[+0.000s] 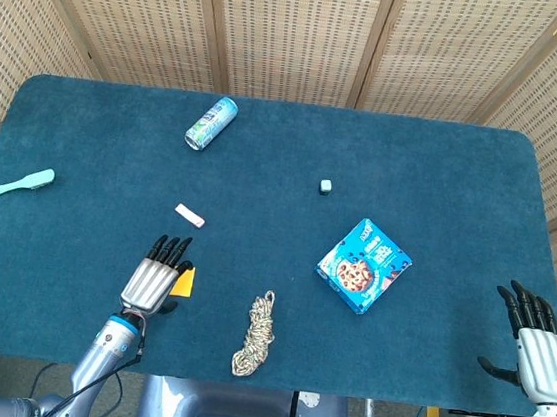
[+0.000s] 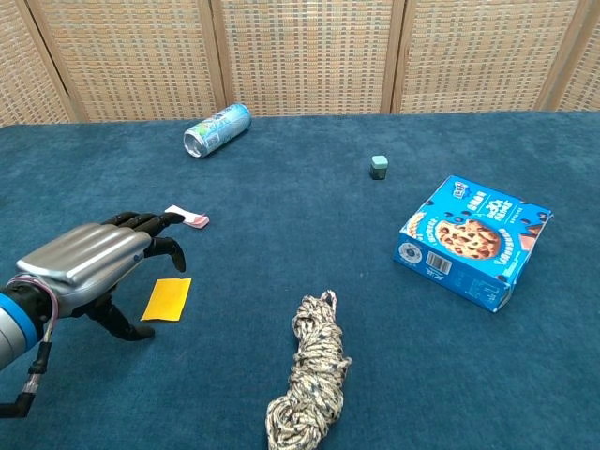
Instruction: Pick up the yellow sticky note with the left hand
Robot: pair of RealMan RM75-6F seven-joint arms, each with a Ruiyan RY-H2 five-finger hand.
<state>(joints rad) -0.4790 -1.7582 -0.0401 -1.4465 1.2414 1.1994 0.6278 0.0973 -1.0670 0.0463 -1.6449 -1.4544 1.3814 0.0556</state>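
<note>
Now: left hand hovers low over table, fingers spread, holding nothing, palm down for flat pickup. Yellow sticky note lies flat just beside thumb, untouched. Right hand parked at right edge, fingers apart, clear of work.

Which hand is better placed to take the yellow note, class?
The left hand: it hovers open right beside the note. The right hand sits open at the table's far right edge, beyond the cookie box.

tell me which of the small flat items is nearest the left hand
The yellow note, right beside the left hand; the pink eraser lies farther up the table.
</note>
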